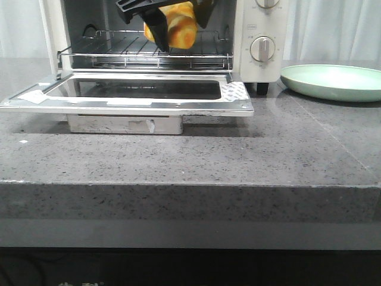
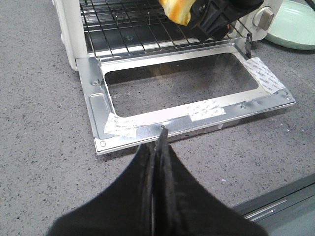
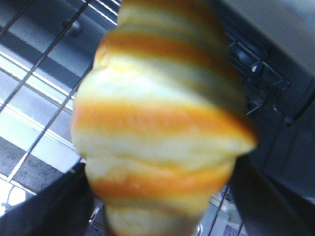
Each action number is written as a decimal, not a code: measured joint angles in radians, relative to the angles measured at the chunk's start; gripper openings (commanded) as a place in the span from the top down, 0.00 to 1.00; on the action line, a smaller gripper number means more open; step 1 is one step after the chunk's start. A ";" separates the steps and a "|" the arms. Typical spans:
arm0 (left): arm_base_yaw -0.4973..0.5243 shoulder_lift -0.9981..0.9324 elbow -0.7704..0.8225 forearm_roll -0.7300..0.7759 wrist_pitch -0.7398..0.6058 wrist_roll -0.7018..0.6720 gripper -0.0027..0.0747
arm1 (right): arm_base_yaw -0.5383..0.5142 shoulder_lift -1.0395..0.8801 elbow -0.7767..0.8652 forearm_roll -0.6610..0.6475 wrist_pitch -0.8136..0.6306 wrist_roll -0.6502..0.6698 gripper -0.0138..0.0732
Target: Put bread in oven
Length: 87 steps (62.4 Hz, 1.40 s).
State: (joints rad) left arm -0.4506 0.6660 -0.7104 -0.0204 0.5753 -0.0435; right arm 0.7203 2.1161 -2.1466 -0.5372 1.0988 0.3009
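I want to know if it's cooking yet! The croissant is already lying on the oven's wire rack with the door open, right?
Not quite. The door is open, but the bread is not lying on the wire rack yet: the right gripper holds it above the rack, as the front view shows.

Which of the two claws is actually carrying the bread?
The right gripper, up in the oven mouth, clamps the bread. The left gripper hangs shut and empty before the door.
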 measured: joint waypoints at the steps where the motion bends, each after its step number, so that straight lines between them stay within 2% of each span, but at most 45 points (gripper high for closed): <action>1: 0.000 0.000 0.000 0.000 0.000 0.000 0.99 | 0.000 0.000 0.000 0.000 0.000 0.000 0.09; 23: 0.000 0.000 0.000 0.000 0.000 0.000 0.99 | 0.000 -0.042 0.009 0.074 0.055 0.000 0.10; 38: 0.000 0.000 0.000 0.000 0.000 0.000 0.99 | 0.006 -0.201 0.150 0.089 0.057 0.000 0.10; 55: 0.000 0.000 0.000 0.000 0.000 0.000 0.99 | -0.055 -0.510 0.500 0.175 -0.066 0.000 0.10; 76: 0.000 0.000 0.000 0.000 0.000 0.000 0.99 | -0.317 -0.914 0.961 0.320 -0.232 -0.024 0.10; 87: 0.000 0.000 0.000 0.000 0.000 0.000 0.99 | -0.385 -1.108 1.153 0.407 -0.261 -0.103 0.10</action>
State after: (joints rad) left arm -0.4506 0.6660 -0.7104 -0.0204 0.5753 -0.0435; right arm 0.3353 1.0078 -0.9938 -0.1303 0.8376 0.1979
